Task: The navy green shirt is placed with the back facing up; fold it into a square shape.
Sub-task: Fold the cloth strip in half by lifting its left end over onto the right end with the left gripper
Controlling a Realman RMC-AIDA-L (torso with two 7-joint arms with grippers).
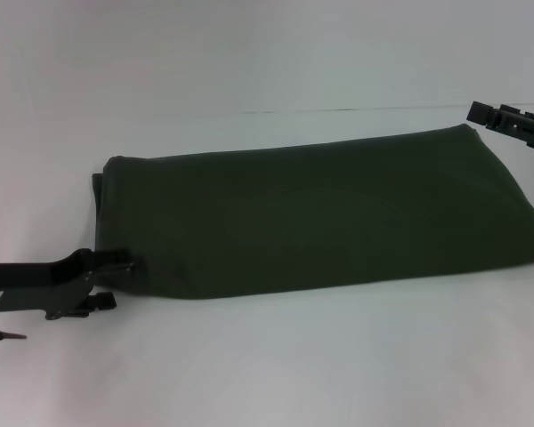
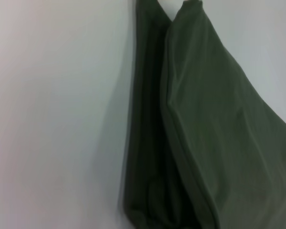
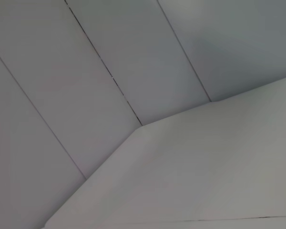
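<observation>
The navy green shirt [image 1: 320, 213] lies folded into a long dark olive band across the white table, plain side up, with no letters showing. My left gripper [image 1: 125, 282] is low at the band's near left corner, open, with its upper finger [image 1: 125, 263] touching the cloth edge. The left wrist view shows the stacked folded edges of the shirt [image 2: 219, 143] close up. My right gripper [image 1: 481, 113] is raised off the table just beyond the shirt's far right corner and holds nothing that shows.
The white table [image 1: 267, 374] runs in front of and behind the shirt. The right wrist view shows only a table edge [image 3: 205, 162] and pale wall panels [image 3: 86, 71].
</observation>
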